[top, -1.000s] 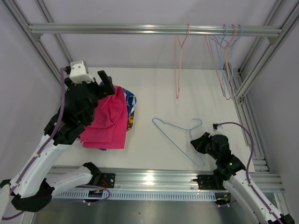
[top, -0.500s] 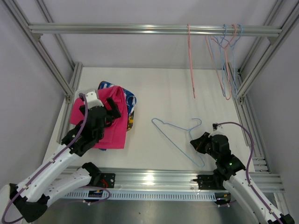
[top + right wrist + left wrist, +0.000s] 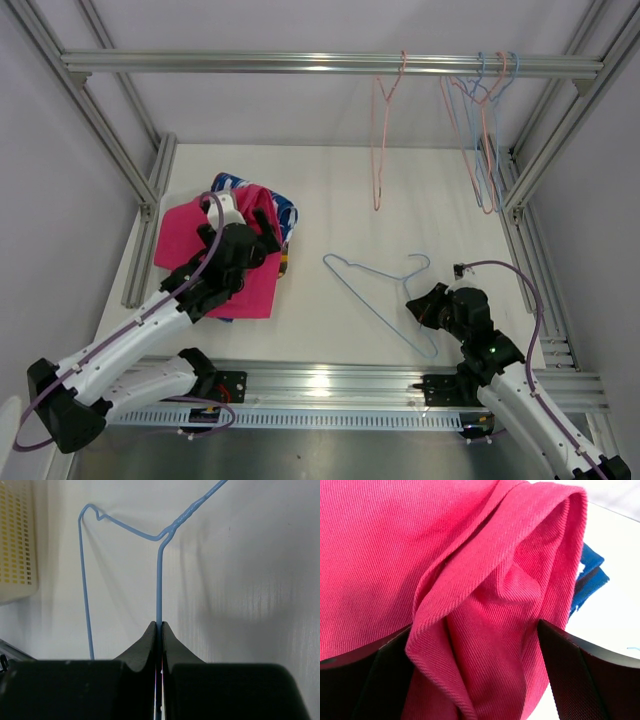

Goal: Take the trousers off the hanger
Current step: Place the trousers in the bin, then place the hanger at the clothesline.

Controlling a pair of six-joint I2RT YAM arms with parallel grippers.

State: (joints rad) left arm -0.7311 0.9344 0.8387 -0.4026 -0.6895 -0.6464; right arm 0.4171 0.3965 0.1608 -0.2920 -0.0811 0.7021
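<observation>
- Hovering low over the cloth pile at the left of the tabletop: my left claw is spread as wide as it goes, one finger on each side of a raised fold of the magenta trousers.
- The fold fills the gap and brushes both fingers in the left wrist view, but nothing is pinched.
- The fold's ridge runs straight away from the claw, so its long axis lies along my reach, not across it.
- The magenta trousers lie on top of the pile. The blue-patterned trousers poke out from under their far right edge. I cannot make out the other pieces.
- My right claw is pressed together on the blue hanger, pinching a straight run of the wire.
- That hanger is held up off the tabletop, near and right of centre, well apart from the pile, and it carries no cloth.
- The wire runs slantwise from far left to near right, with the hook towards the far side.
- Judgement: the trousers are off this hanger, so this piece is as good as done.
- The left arm is by far the nearer to the pile. The right arm is farther from the far rail, where a pink hanger hangs bare.
- Judgement: the left claw should lift clear without dragging the fold. The right claw is the one placed to deal with the hanger.
</observation>
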